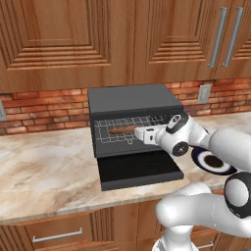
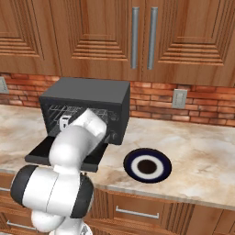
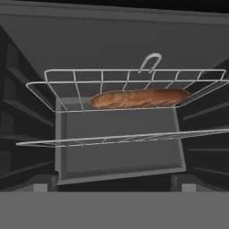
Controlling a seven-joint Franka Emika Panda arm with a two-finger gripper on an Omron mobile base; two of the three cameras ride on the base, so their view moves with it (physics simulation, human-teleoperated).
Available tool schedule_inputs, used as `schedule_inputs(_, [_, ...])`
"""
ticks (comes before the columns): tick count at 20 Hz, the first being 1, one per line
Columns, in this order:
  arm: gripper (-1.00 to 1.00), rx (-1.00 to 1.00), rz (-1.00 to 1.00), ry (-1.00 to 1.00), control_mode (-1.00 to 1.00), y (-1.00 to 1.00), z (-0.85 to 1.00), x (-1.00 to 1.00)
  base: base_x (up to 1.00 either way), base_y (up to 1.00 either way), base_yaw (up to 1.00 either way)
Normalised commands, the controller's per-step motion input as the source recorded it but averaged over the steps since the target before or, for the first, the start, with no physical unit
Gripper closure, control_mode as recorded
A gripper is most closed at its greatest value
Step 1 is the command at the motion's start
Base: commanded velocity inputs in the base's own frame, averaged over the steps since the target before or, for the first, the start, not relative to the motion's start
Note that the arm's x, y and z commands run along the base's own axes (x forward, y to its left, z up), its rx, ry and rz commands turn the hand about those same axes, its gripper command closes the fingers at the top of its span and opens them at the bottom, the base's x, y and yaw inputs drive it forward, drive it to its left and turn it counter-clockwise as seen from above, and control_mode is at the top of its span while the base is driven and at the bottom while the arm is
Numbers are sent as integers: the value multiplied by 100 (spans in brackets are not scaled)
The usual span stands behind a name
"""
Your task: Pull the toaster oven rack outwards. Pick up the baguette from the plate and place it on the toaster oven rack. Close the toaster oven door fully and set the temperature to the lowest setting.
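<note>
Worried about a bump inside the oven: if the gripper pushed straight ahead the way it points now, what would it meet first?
Probably the baguette lying on the toaster oven rack, roughly centred ahead of the open gripper; the upper wire shelf sits just above that line. Depth is hard to judge.

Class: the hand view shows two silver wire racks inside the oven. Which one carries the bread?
The lower silver wire rack carries the brown baguette; the upper wire rack is bare.

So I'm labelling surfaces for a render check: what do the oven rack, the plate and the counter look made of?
The toaster oven rack looks like thin bright metal wire in an open grid. The plate looks like glazed ceramic, glossy navy rim, though it's hard to be sure. The counter looks like polished veined beige marble.
</note>
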Motion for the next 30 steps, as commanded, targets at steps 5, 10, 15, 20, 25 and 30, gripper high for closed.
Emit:
schedule_inputs(5, [-100, 0, 0, -18, -100, 1, 68, -39, 0, 0, 0])
schedule_inputs(10, [-100, 6, 2, -13, -100, 0, 75, -55, 0, 0, 0])
schedule_inputs(15, [-100, 7, 8, -18, -100, 0, 65, -77, 0, 0, 0])
schedule_inputs(20, [-100, 8, 8, -38, -100, 0, 38, -80, 0, 0, 0])
schedule_inputs(25, [-100, 16, 15, -35, -100, -1, 41, -79, 0, 0, 0])
schedule_inputs(30, [-100, 23, 18, -19, -100, -5, 57, -66, 0, 0, 0])
